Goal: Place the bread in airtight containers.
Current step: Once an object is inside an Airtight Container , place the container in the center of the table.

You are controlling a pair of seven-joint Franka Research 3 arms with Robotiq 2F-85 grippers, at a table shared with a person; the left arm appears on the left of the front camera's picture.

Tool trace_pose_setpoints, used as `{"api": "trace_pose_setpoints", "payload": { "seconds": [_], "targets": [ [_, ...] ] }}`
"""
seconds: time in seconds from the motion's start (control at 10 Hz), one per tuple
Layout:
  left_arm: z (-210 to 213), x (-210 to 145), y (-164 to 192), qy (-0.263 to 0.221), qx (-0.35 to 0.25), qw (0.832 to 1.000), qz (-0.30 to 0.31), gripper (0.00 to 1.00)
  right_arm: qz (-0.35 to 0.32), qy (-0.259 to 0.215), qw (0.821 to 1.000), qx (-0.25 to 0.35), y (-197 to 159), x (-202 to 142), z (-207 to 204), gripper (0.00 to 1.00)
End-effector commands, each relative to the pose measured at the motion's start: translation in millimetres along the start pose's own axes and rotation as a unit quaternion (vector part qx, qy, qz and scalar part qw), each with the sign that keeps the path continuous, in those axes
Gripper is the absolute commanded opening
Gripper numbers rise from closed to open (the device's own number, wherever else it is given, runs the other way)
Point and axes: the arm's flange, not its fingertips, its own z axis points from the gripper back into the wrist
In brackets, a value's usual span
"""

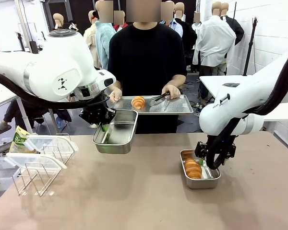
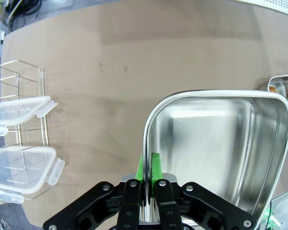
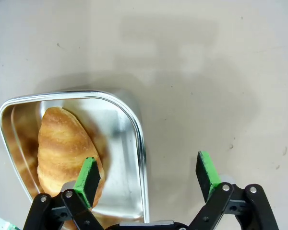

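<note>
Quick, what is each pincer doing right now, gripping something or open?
Left pincer: closed on the rim of the empty steel container.
Right pincer: open, holding nothing, above the other container, which has bread in it.

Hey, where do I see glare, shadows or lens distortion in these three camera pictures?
Left wrist view: the wide lens bows the far edge of the table, and glare streaks the rim of the empty tin. Right wrist view: soft grey shadows fall on the table, and the roll mirrors in the wall of the other tin. Front view: evenly lit, sharp on the tabletop.
</note>
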Motion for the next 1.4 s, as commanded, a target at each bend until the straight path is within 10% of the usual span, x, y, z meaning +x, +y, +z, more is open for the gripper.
{"api": "trace_pose_setpoints", "payload": {
  "seconds": [0.0, 0.3, 1.0, 1.3],
  "targets": [
    [3.6, 1.5, 1.8, -0.005, 0.001, 1.000, -0.003, 0.00, -0.003, -0.009, 1.000, 0.000, -1.7, -3.4, -3.1, 1.00],
    [3.6, 1.5, 1.8, -0.005, 0.001, 1.000, -0.003, 0.00, 0.000, 0.001, 1.000, 0.000, -0.2, -0.4, -0.5, 1.00],
    [3.6, 1.5, 1.8, -0.005, 0.001, 1.000, -0.003, 0.00, -0.011, -0.177, 0.984, 0.013, -27.0, -57.8, 187.4, 1.00],
    [3.6, 1.5, 1.8, -0.005, 0.001, 1.000, -0.003, 0.00, -0.017, -0.167, 0.986, 0.018, -29.7, -51.8, 189.7, 1.00]
  ]
}}
